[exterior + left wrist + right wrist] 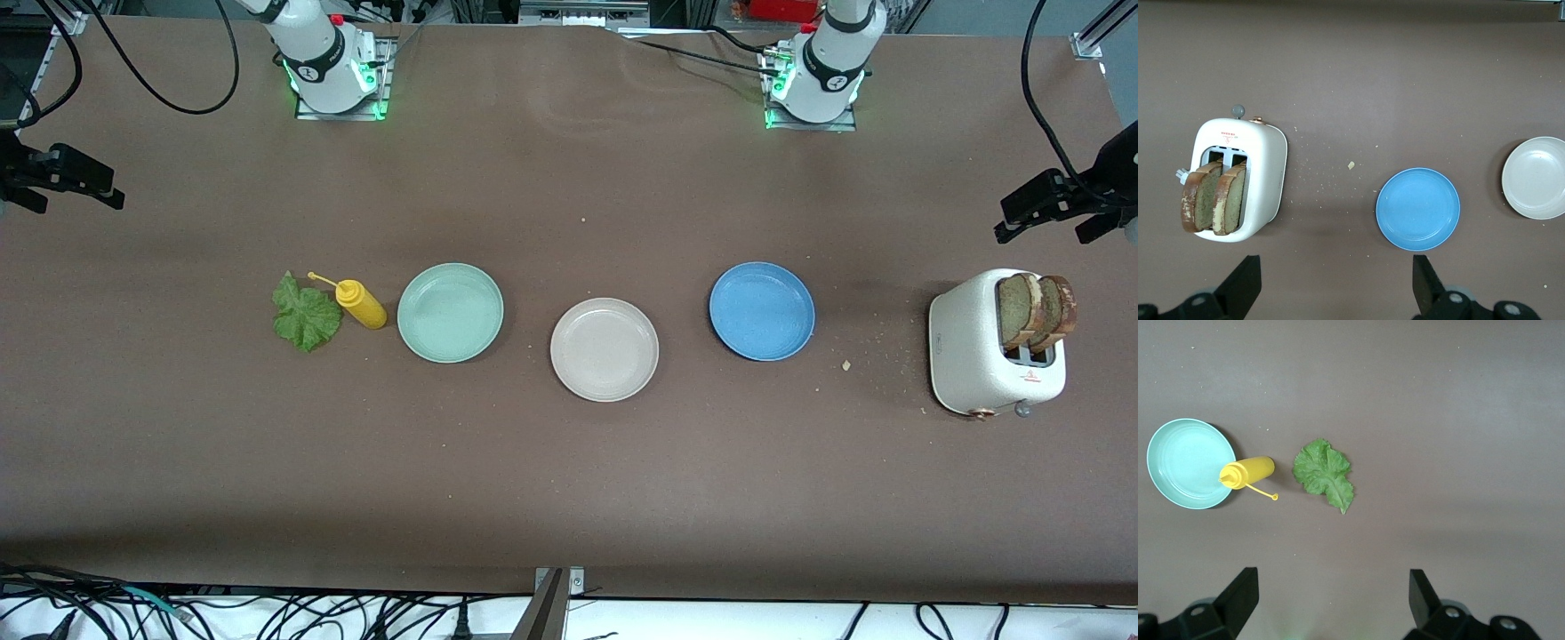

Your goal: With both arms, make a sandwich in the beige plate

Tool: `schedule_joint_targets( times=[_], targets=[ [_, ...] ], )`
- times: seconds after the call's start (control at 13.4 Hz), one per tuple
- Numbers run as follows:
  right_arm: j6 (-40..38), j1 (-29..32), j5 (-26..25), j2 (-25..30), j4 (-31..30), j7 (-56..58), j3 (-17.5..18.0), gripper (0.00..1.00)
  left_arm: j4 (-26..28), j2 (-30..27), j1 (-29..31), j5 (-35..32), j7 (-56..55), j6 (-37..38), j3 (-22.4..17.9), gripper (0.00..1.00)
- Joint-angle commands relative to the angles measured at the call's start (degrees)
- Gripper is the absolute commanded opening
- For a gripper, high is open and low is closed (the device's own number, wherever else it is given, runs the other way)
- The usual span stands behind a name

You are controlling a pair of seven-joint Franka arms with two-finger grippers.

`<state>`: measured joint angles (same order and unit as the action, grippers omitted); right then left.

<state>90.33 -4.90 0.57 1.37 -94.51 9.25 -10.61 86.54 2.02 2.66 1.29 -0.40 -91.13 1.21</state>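
Note:
The beige plate [605,349] lies bare mid-table; its rim [1537,177] also shows in the left wrist view. Two brown bread slices [1036,311] stand upright in the slots of a white toaster [991,356] at the left arm's end. A green lettuce leaf [305,313] lies flat on the table toward the right arm's end. My left gripper [1335,267] hangs open high over bare table, with the bread slices [1211,203] and toaster [1265,173] below. My right gripper [1331,580] hangs open high over bare table near the lettuce leaf [1325,475]. Both hold nothing. Both grippers show in the front view.
A mint-green plate [450,312] and a blue plate [762,310] flank the beige plate. A yellow squeeze bottle [360,304] lies between the lettuce and the mint-green plate. Crumbs dot the table near the toaster. My black grippers hang at both table ends.

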Motion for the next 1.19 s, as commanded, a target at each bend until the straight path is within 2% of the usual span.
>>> schedule_joint_targets(
  times=[0.0,1.12],
  targets=[
    [-1.4,-0.3,-0.5,-0.4,1.4,-0.9,-0.1,1.00,-1.2,0.4,0.2,-1.6,1.2,0.1,0.5,1.00],
    [-1.6,-0.2,-0.7,-0.8,2.1,-0.6,-0.3,1.00,-0.9,0.7,0.1,-1.6,1.2,-0.6,0.5,1.00]
  ],
)
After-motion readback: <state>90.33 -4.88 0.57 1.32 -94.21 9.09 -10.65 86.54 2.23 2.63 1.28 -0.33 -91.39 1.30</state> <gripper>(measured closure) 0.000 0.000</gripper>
